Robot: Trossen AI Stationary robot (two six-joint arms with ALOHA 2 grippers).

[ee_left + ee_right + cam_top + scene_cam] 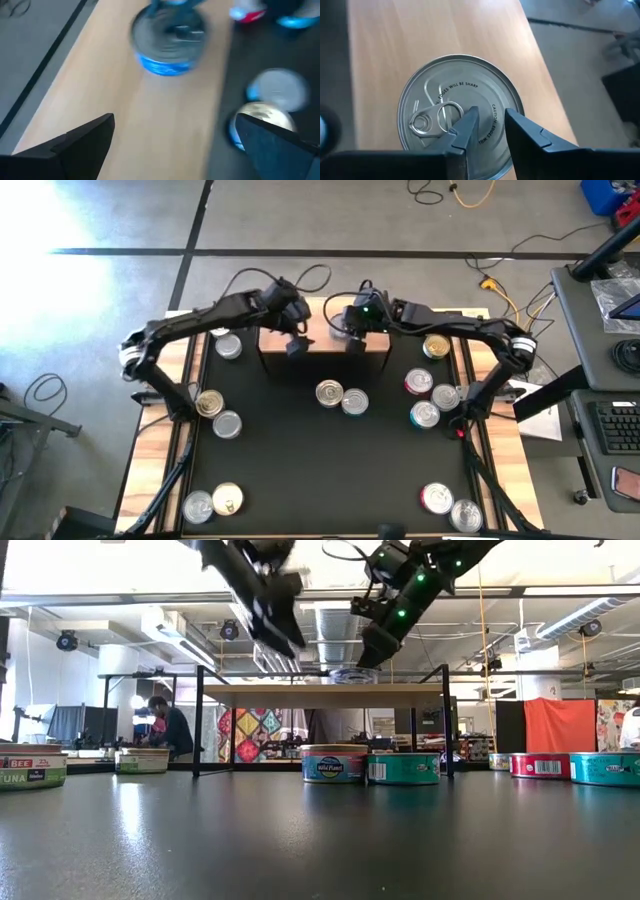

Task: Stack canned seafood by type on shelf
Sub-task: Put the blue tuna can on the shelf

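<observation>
Nearest on the black surface lie thirteen loose tins by my count. Two sit mid-surface. Farther back, the shelf carries one tin. The right tool, fingers narrowly parted, hovers over its lid; no release is under way, so shifting the tin along the shelf should follow. The left tool is spread wide and empty above the shelf.

Both dark arms reach in high. The left pincer gapes wide; the right pincer shows a small gap.
</observation>
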